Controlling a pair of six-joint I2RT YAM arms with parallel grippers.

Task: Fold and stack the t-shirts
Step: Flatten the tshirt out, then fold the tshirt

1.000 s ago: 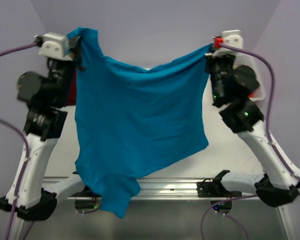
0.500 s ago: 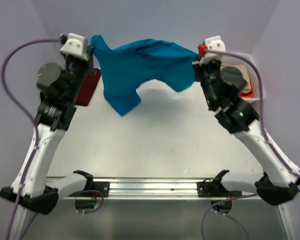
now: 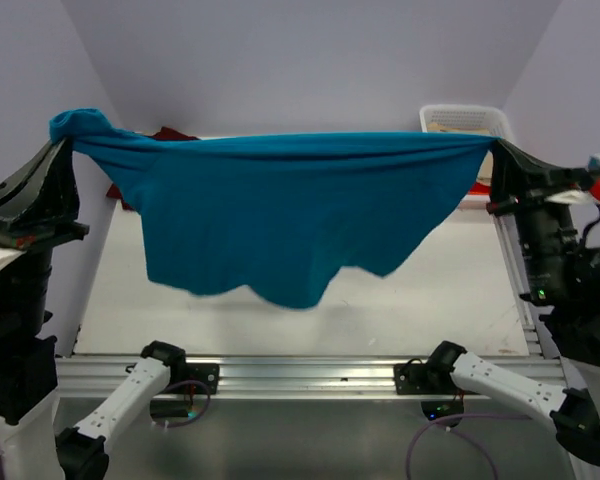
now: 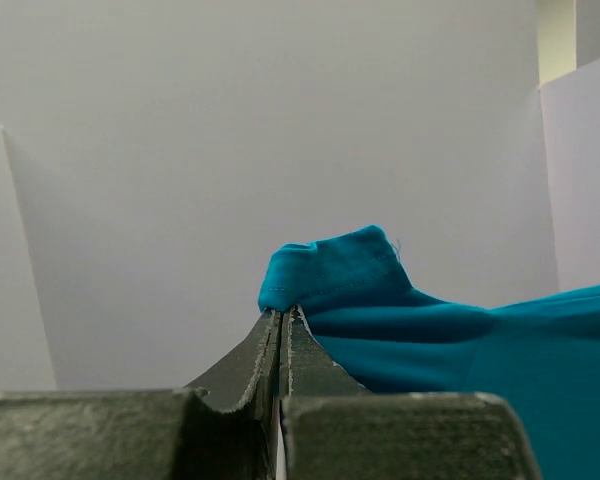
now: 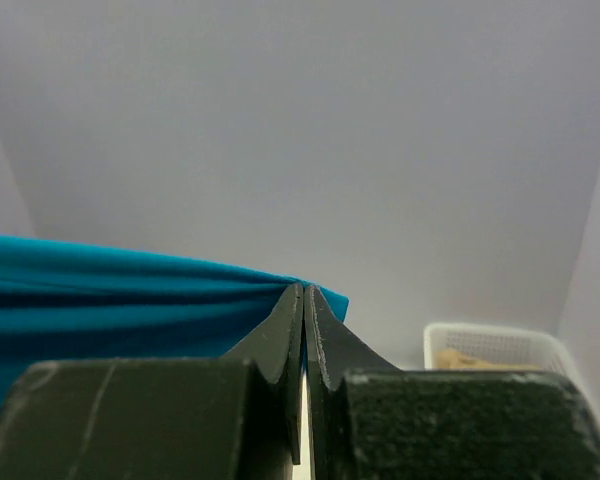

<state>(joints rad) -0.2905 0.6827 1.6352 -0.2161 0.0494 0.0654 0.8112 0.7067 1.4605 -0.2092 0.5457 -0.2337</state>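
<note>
Left pincer (image 3: 64, 143) and right pincer (image 3: 494, 149) are clamping the teal shirt's (image 3: 280, 205) ends, pulling it taut above the tabletop (image 3: 450, 292) so it's hanging flat for folding.

The teal t-shirt (image 3: 280, 210) is soft matt cloth, the basket (image 3: 465, 111) white plastic, the rail (image 3: 300, 376) brushed metal

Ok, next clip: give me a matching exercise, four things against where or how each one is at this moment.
Things:
1. bright teal-blue cloth t-shirt
2. dark maroon cloth t-shirt
3. white plastic basket
4. left claw

States:
A. at the far right corner of the table
B. shut on a bunched bit of cloth
C. stretched out in mid-air
D. at the far left, mostly hidden

Pairs: 1-C, 2-D, 3-A, 4-B
</note>
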